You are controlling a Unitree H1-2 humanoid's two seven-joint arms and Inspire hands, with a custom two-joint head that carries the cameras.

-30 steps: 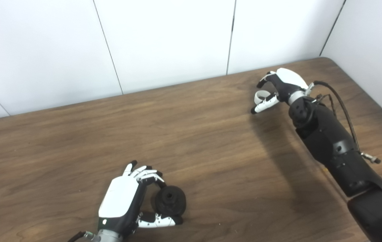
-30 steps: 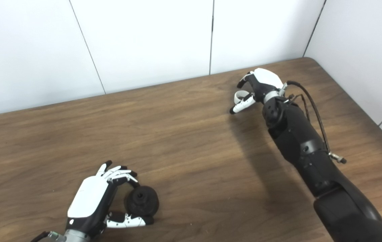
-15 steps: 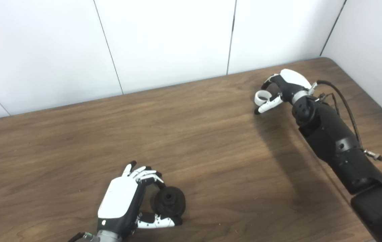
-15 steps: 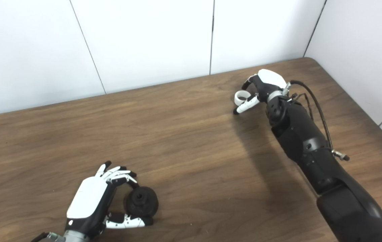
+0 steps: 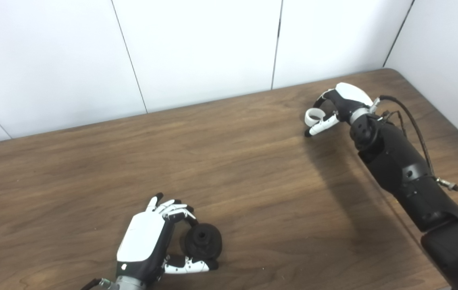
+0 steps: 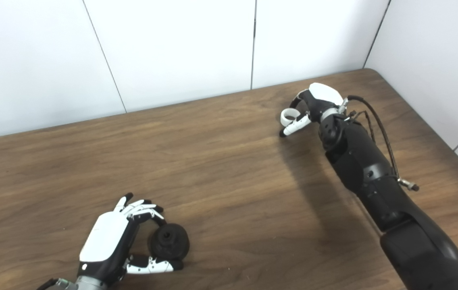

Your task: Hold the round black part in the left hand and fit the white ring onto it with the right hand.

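The round black part (image 5: 203, 241), a thick disc with a hole in its middle, sits near the table's front edge. My left hand (image 5: 148, 237) is shut on it, fingers curled over its far side and thumb (image 5: 190, 265) along its near side. At the far right of the table the white ring (image 5: 313, 116) lies between the curled fingers and the thumb (image 5: 321, 125) of my right hand (image 5: 344, 98), which is shut on it. Whether the ring is off the table I cannot tell.
The brown wooden table (image 5: 253, 181) runs back to white wall panels (image 5: 196, 48). Its rounded far right corner (image 5: 390, 71) is close behind my right hand. My right forearm (image 5: 406, 177) and its cable stretch over the table's right side.
My right hand has shifted slightly right, while the white ring has stayed in place. My left hand and the black part have barely moved.
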